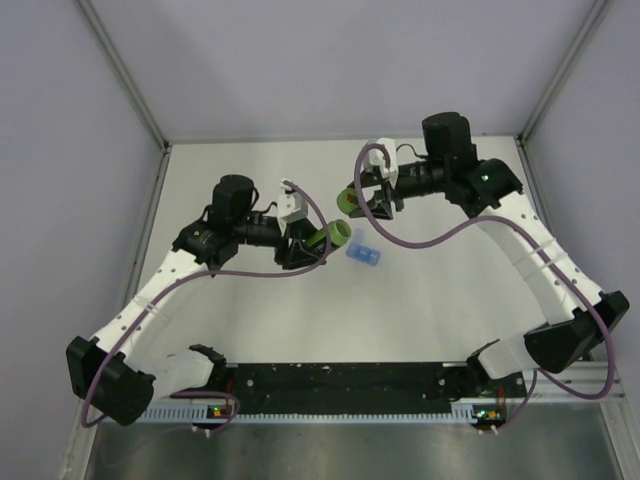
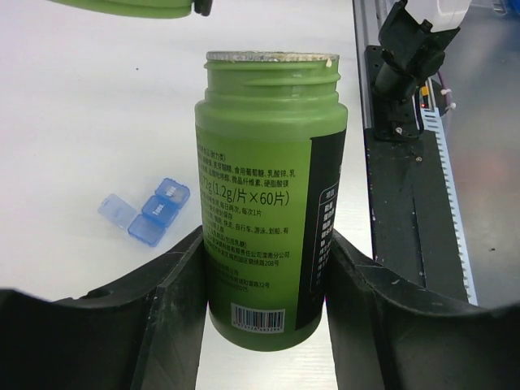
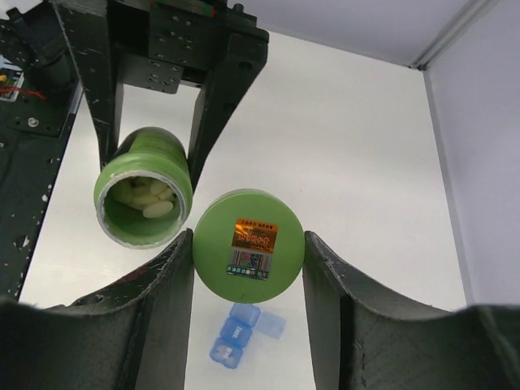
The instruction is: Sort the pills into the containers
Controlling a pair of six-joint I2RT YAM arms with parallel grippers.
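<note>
My left gripper (image 2: pixel 266 284) is shut on a green pill bottle (image 2: pixel 270 203), uncapped, held above the table; it also shows in the top view (image 1: pixel 332 236). In the right wrist view its open mouth (image 3: pixel 145 197) shows white pills (image 3: pixel 154 199) inside. My right gripper (image 3: pixel 248 268) is shut on the green cap (image 3: pixel 249 245), beside the bottle mouth; in the top view the cap (image 1: pixel 347 199) is apart from the bottle. The blue pill box (image 1: pixel 366 254) lies on the table below both, one lid open; it shows in the left wrist view (image 2: pixel 154 213) and the right wrist view (image 3: pixel 240 333).
The white table (image 1: pixel 420 300) is fenced by grey walls. A black rail (image 1: pixel 340 380) with the arm bases runs along the near edge. Purple cables loop from both arms over the table.
</note>
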